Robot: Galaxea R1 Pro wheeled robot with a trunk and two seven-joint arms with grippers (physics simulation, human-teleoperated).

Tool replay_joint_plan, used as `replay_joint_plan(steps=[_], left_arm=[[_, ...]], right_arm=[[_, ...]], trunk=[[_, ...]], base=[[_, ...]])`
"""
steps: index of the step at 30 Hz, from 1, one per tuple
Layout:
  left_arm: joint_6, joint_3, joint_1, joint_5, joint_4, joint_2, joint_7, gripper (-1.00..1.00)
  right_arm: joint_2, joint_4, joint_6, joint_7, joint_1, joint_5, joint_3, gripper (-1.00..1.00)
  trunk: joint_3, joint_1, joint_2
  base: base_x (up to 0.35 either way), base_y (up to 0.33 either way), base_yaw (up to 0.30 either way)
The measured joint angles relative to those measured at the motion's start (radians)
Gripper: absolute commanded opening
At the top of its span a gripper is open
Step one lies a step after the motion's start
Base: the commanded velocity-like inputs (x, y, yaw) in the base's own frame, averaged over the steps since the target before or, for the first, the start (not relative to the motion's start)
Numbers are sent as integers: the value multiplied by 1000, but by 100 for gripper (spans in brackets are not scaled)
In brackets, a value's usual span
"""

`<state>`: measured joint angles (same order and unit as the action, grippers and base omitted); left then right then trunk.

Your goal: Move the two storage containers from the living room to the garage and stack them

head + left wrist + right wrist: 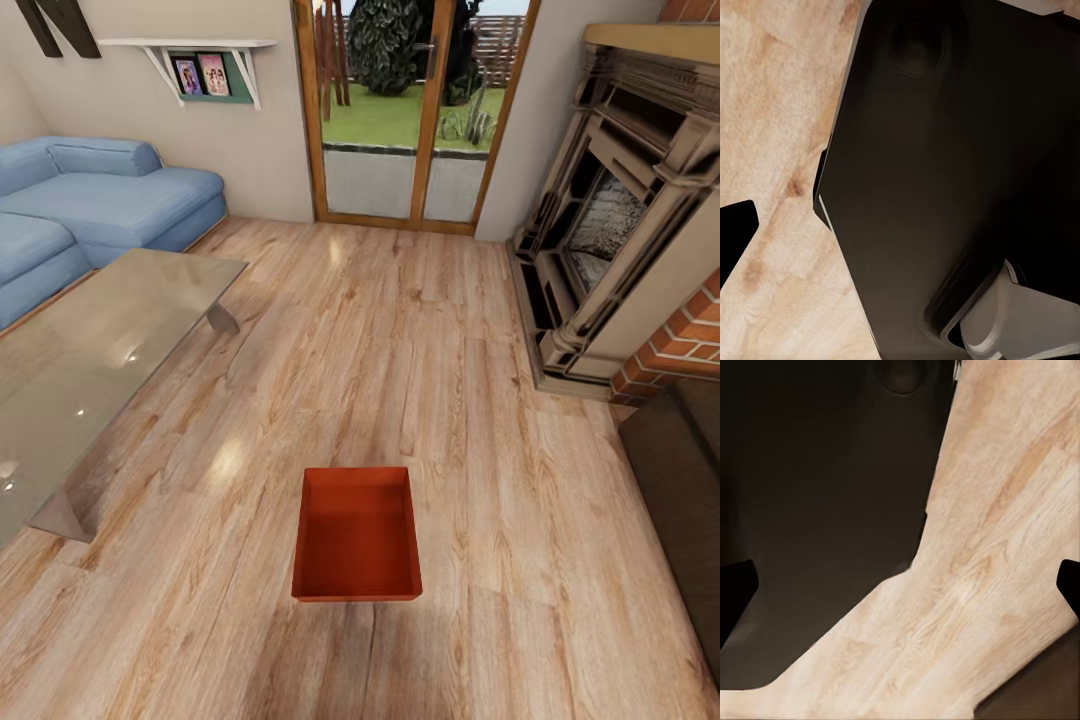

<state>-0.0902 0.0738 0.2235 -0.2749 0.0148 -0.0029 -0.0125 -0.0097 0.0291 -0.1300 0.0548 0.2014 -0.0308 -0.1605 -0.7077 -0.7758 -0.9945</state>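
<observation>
Right now one orange-red bin [356, 536] sits on the light plank floor [400, 340] of the living room, low in the head view and a little left of centre. It stands upright with its open top facing up and nothing inside it. Its long sides run away from the robot. Nothing touches it.

To its left stands a glass table [90, 350], well apart from the bin. Beyond the table a blue sofa [90, 200] fills the far left corner. Above the sofa a white wall shelf [195, 50] carries two small framed pictures [200, 75]. Straight ahead, glazed wooden doors [415, 110] show grass and shrubs outside. On the right a fireplace [620, 210] with a red brick surround [685, 345] faces the room, and a dark piece of furniture [680, 480] lies at the right edge.

The left wrist view shows a large dark part of the robot's body [945, 165] over plank floor, with a black fingertip [735, 232] at one edge. The right wrist view shows the same floor beside dark bodywork [817, 510], with black fingertips [733, 592] at both edges. Whether either pair of jaws is open or closed cannot be told; nothing shows between them.
</observation>
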Motion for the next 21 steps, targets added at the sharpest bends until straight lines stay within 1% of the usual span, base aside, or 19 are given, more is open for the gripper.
replay_joint_plan(steps=[2, 7, 9, 10, 12, 14, 15, 16, 18, 19, 21], left_arm=[[0, 0, 0, 0, 0, 0, 0, 100], [0, 0, 0, 0, 0, 0, 0, 100], [1, 1, 0, -1, -4, -2, 0, 100], [0, 5, 0, -1, 6, 3, 1, 100], [-2, 6, 0, -4, 26, 18, 2, 100], [-1, 6, 1, -7, 92, 33, 2, 100], [3, 6, 1, -8, 140, 37, 2, 100], [5, 6, 0, -8, 167, 39, 2, 100], [22, 13, 1, 3, 280, 42, 3, 100], [40, 14, 1, 5, 342, 43, 3, 100], [105, 14, 2, 5, 482, 44, 4, 100]], right_arm=[[3, 0, 1, 0, 0, -29, 0, 100], [3, 0, 1, 0, 0, -35, 0, 100], [-1, 0, -5, 2, 0, -34, 4, 100], [5, -9, -1, 6, 0, -41, 4, 100], [9, -42, 0, 1, 1, -37, 5, 100], [16, -126, 10, 0, 1, -34, 5, 100], [21, -174, 26, 3, 1, -33, 6, 100], [23, -201, 36, 5, 1, -33, 7, 100], [29, -298, 69, 9, 2, -31, 9, 100], [32, -345, 81, 10, 2, -30, 10, 100], [37, -426, 104, 12, 3, -30, 10, 100]], trunk=[[0, 0, 0], [0, 0, 0], [0, 0, 0], [0, 0, 0], [0, 0, 0], [0, 0, 0], [0, 0, 0], [0, 0, 0], [0, 0, 0], [0, 0, 0], [0, 0, 0]], base=[[0, 0, 0], [0, 0, 0], [0, 0, 0], [0, 0, 0], [0, 0, 0], [0, 0, 0], [0, 0, 0], [0, 0, 0], [0, 0, 0], [0, 0, 0], [0, 0, 0]])
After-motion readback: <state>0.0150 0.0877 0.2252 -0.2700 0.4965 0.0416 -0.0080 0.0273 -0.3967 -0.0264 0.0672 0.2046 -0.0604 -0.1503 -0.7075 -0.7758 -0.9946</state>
